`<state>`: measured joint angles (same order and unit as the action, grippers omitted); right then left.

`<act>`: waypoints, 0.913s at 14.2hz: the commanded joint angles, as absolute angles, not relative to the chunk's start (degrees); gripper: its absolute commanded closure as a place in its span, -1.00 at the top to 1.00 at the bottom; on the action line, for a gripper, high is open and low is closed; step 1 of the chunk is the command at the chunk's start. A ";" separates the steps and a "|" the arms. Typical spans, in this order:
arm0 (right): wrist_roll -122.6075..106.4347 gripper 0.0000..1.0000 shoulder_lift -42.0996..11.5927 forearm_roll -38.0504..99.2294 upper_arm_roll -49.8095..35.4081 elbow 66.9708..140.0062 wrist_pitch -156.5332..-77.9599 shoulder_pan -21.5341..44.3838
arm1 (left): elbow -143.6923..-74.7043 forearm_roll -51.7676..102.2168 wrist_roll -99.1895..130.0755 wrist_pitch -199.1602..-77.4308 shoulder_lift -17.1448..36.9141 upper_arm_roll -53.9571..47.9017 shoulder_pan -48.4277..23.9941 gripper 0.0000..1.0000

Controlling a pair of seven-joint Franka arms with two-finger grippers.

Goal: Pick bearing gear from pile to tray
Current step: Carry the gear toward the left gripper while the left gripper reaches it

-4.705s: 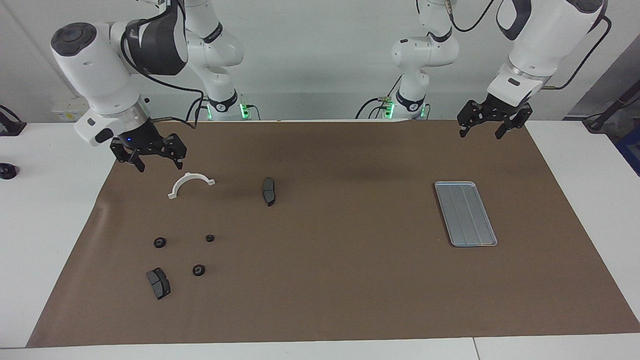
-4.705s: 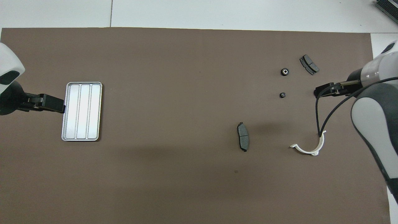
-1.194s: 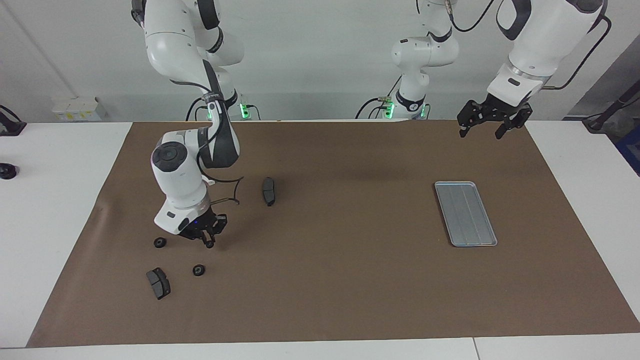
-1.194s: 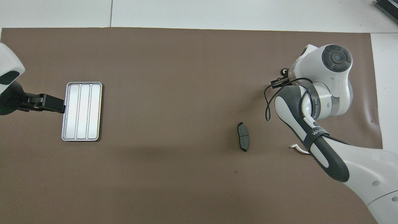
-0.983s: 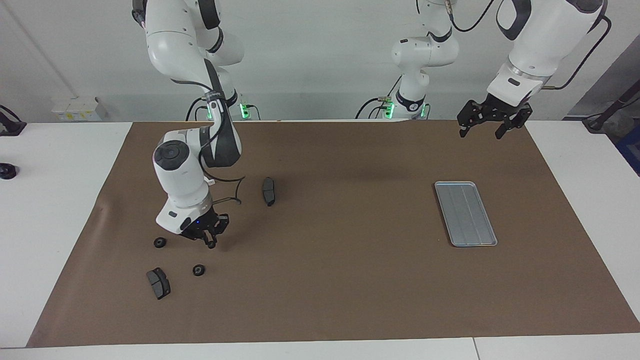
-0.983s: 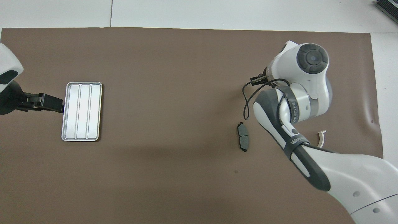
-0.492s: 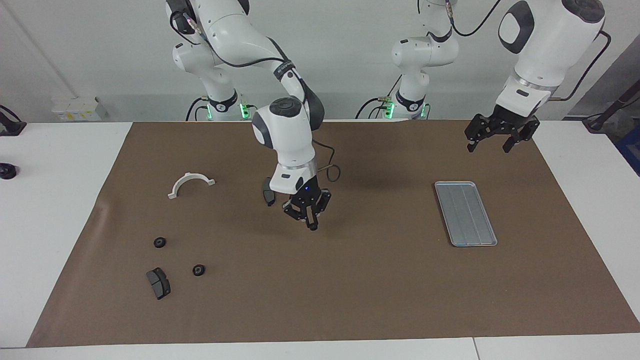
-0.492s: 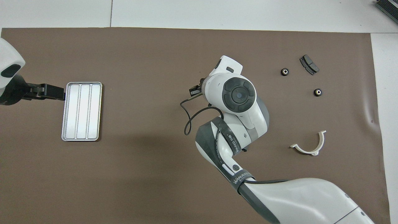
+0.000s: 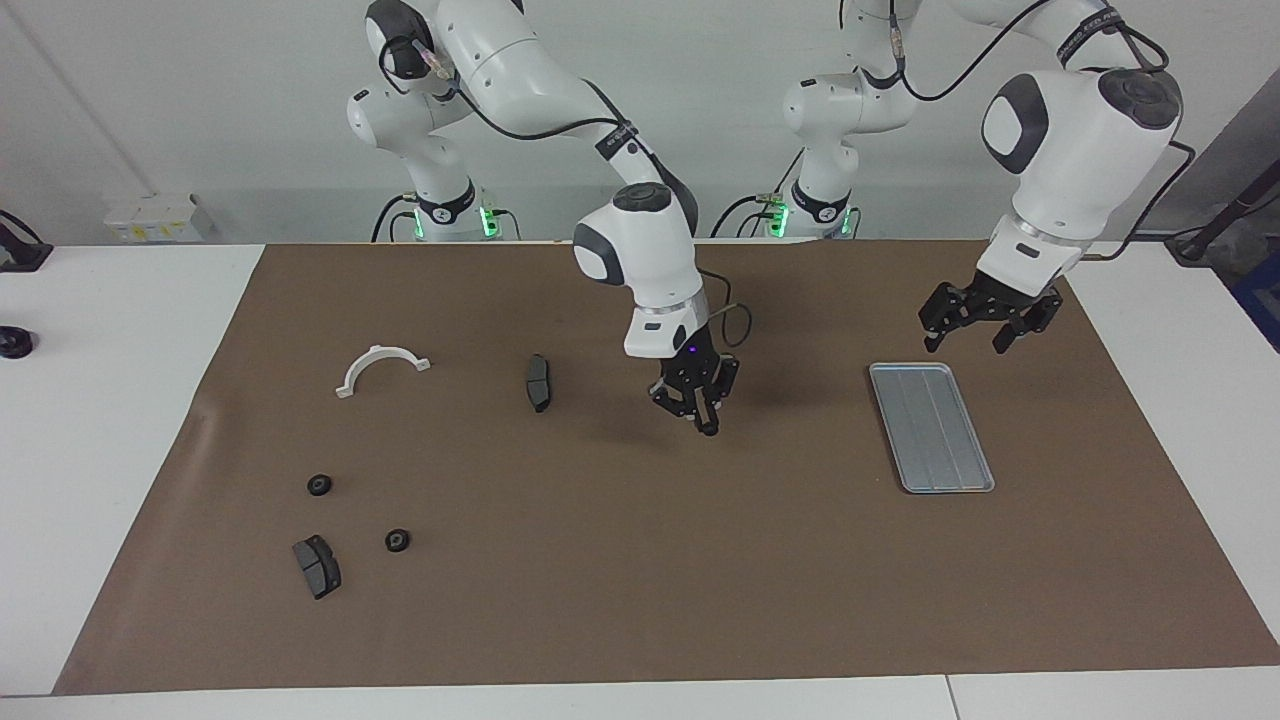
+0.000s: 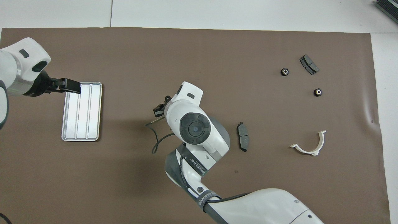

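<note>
Gear: small dark blob pinched at the tips of your right gripper, which is clenched on it. It hangs in the air at mid-frame in the facing view, over bare mat, between the nearer pad and the tray, and touches neither. In the overhead view the right arm's wrist covers the tips, so the grasp reads only from the facing view.

The tray lies flat, toward the left arm's end, with nothing on it.

Your left gripper hovers with its fingers spread and holds nothing. It is over the tray's end farthest from the robots; from overhead it overlaps the tray's corner.

Two loose gears sit low in the facing frame toward the right arm's end, apart from each other. The second pad lies just beside the lower gear. The bracket lies higher in the frame, nearer the robots, well apart from the gears.
</note>
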<state>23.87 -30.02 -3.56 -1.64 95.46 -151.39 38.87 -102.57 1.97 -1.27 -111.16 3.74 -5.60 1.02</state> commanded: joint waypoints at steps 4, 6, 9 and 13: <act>29.97 -0.11 -33.66 -4.39 -1.49 93.08 -152.14 43.24 | -111.09 1.58 -1.32 -116.90 0.35 -5.54 0.62 1.00; 32.06 0.60 -33.58 -4.04 -1.49 93.08 -151.79 44.64 | -111.09 1.58 -1.06 -116.72 0.35 -5.54 0.44 1.00; 33.40 0.73 -33.49 -4.48 -1.23 92.99 -151.26 43.95 | -112.49 1.58 8.29 -117.06 -0.17 -5.97 -1.04 1.00; 28.50 0.72 -33.22 -5.45 -0.97 90.80 -147.76 37.90 | -113.82 1.41 27.32 -127.06 3.94 -5.71 -9.83 1.00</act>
